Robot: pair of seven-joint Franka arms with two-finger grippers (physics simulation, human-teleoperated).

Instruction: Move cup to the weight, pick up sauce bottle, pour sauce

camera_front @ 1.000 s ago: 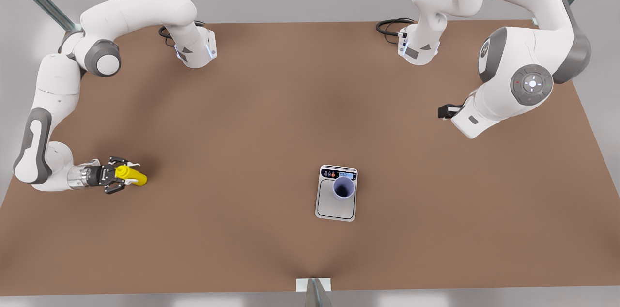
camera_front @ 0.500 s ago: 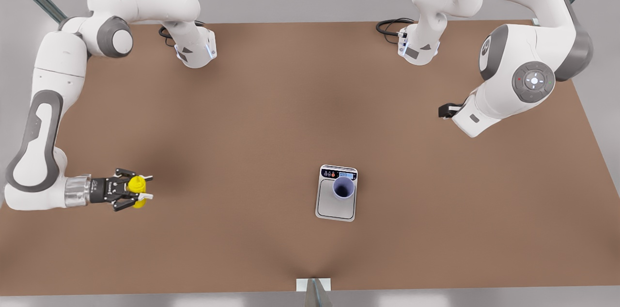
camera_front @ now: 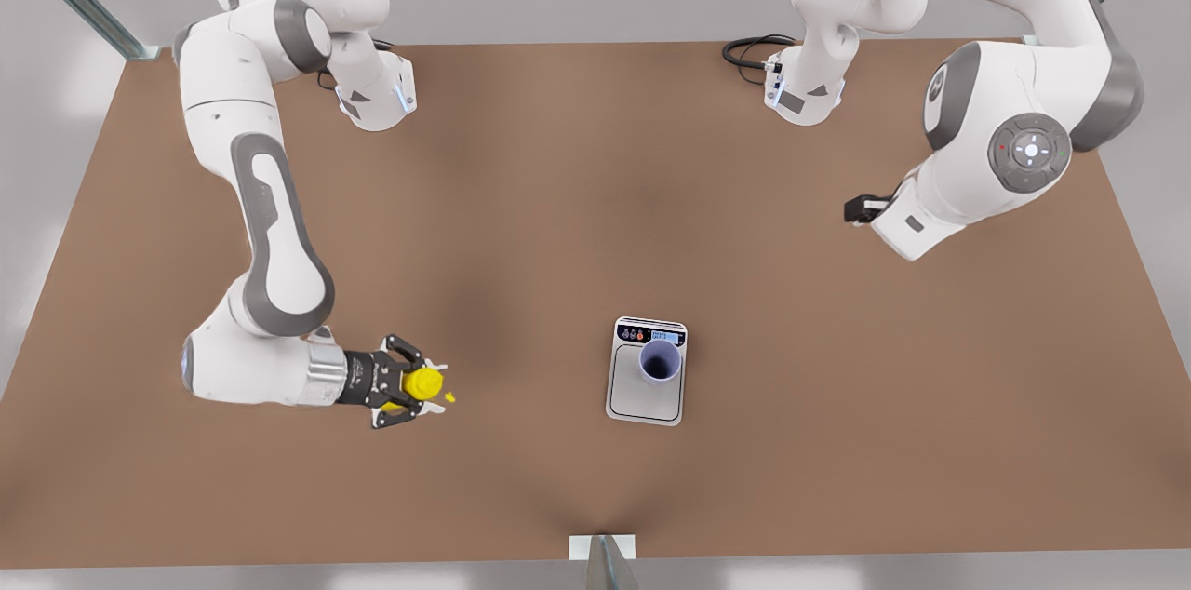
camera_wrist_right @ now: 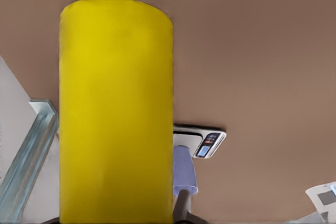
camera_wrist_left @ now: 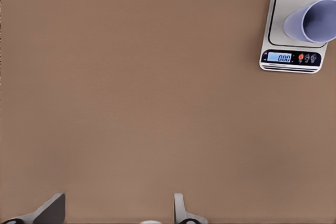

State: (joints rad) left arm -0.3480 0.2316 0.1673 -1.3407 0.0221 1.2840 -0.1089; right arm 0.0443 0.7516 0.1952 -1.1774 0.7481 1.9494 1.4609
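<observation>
My right gripper (camera_front: 416, 383) is shut on the yellow sauce bottle (camera_front: 421, 382), held above the table at the front view's left, well short of the weight (camera_front: 631, 396). A tiny yellow speck (camera_front: 449, 397) shows just beside the bottle. Up close in the right wrist view, the sauce bottle (camera_wrist_right: 115, 114) stands between me and the weight (camera_wrist_right: 202, 139) with the cup (camera_wrist_right: 184, 174). The lavender cup (camera_front: 660, 362) stands upright on the weight, near its display end. My left gripper (camera_wrist_left: 118, 214) hangs open over bare table, away from the weight (camera_wrist_left: 283, 9) and cup (camera_wrist_left: 312, 20).
The left arm (camera_front: 968, 171) waits high at the front view's right. Both arm bases (camera_front: 374, 97) (camera_front: 805, 92) and black cables (camera_front: 749, 50) sit along the table's far edge. A small bracket (camera_front: 603, 548) marks the near edge.
My right gripper has carried the sauce bottle toward the front view's right, nearer the weight, and turned it from lying to upright. The left arm barely moved.
</observation>
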